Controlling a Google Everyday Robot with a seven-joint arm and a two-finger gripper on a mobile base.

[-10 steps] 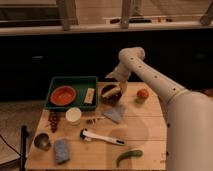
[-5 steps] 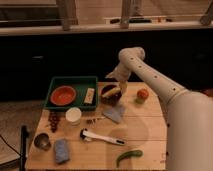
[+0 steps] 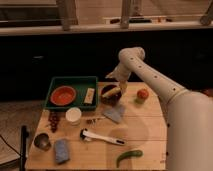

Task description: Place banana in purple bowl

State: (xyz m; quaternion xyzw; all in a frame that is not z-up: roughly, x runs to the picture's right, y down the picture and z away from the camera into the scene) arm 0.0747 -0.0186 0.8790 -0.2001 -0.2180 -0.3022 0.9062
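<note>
You had the gripper [image 3: 121, 87] low over the rim of the purple bowl [image 3: 107, 100], where the banana [image 3: 111, 91] lay, likely to set it down; gripping or released, I couldn't tell.

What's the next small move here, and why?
Probably lift the tool straight up, clear of the purple bowl: the banana appears to lie inside it already, and the tool hangs just over its rim.

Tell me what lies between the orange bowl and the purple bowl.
Camera view: a tan block in the green tray. The gripper hangs at the purple bowl's right rim.
</note>
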